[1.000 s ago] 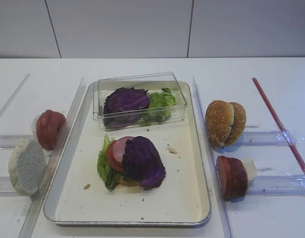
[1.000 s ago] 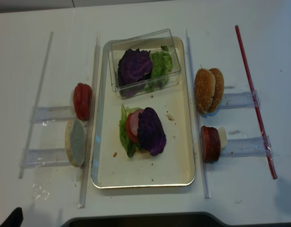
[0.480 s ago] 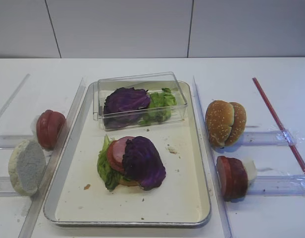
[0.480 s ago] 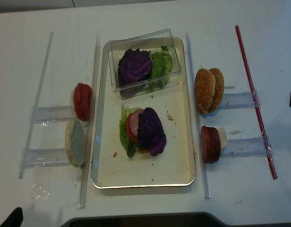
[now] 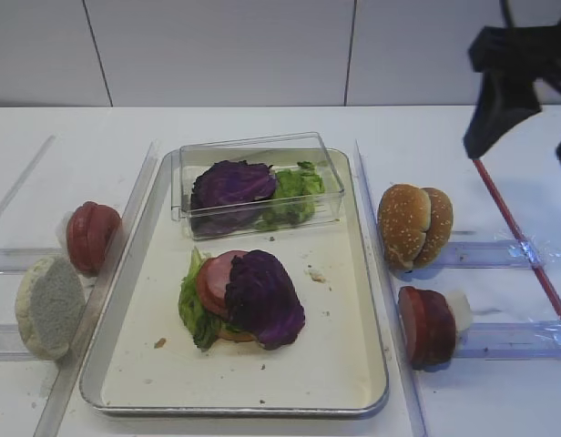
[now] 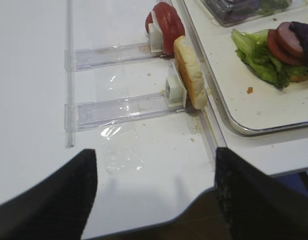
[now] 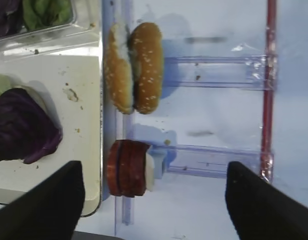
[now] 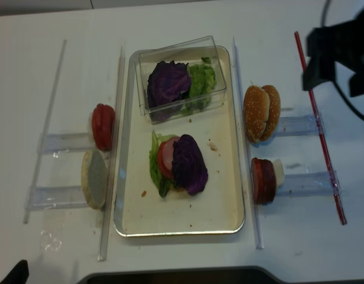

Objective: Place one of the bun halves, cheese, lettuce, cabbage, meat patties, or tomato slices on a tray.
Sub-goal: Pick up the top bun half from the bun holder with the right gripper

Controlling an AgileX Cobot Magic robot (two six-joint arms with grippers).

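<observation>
We are building a stack [image 5: 242, 299] on the tray [image 5: 353, 364]: lettuce, a tomato slice and purple cabbage over a bun base, sitting mid-tray in front of the clear box [image 5: 258, 182] of spare leaves. What is changing is that our right gripper [image 5: 526, 118], absent from the overhead views a moment ago, is now coming in over the table's far right, above the red straw [image 5: 517, 228]. We are judging it is heading for the sesame bun halves [image 5: 414, 226] or the meat patties [image 5: 426, 326] standing just right of the tray. Its fingers [image 7: 259, 205] are spread wide and holding nothing. Our left gripper [image 6: 154, 195] is hanging low at the near left with its fingers apart, also empty.
</observation>
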